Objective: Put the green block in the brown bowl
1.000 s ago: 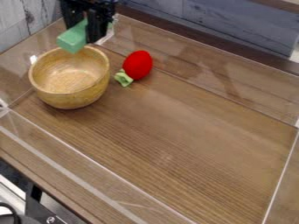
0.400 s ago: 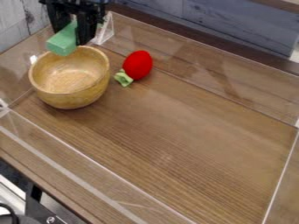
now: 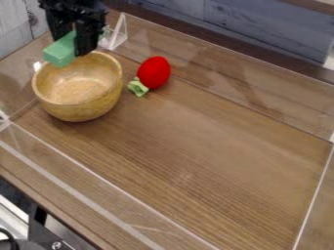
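The mint-green block (image 3: 59,51) hangs tilted just above the far left rim of the brown bowl (image 3: 78,87), which is a round tan wooden bowl at the left of the table. My black gripper (image 3: 72,39) comes down from the top left corner and is shut on the green block, which sticks out below and to the left of the fingers. The bowl's hollow shows nothing inside.
A red strawberry toy (image 3: 151,72) with a green leafy top lies just right of the bowl. A clear plastic stand (image 3: 115,31) stands behind the gripper. Low clear walls run along the wooden table's front and left edges.
The gripper has carried the green block to the left and slightly down, from above the middle of the bowl's far rim to above its far left rim.
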Tool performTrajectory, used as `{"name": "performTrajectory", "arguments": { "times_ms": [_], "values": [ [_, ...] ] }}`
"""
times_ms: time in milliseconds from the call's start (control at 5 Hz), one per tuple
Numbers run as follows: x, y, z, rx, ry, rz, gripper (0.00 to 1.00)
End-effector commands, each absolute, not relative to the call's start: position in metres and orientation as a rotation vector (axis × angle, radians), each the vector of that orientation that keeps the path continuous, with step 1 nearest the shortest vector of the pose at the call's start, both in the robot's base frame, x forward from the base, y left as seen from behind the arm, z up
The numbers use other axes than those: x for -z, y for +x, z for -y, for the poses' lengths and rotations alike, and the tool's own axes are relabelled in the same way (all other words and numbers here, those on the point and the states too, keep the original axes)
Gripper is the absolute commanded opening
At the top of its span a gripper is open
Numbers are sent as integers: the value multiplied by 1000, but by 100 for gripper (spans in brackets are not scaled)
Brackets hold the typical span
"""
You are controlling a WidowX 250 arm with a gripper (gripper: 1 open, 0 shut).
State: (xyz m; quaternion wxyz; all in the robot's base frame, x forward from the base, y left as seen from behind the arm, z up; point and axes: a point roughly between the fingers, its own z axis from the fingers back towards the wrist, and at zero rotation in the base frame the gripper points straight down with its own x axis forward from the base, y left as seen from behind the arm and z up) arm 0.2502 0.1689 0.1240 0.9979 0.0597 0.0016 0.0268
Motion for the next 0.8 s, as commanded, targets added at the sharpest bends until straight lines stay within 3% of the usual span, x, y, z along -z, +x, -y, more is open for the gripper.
{"name": "performTrajectory", "arguments": {
  "times_ms": [0,400,600],
  "values": [
    [-126,256,-171,-61,138,16,0],
    [-118,273,-165,-60,130,14,0],
    [-116,270,-165,-104,124,-1,100]
  ]
}}
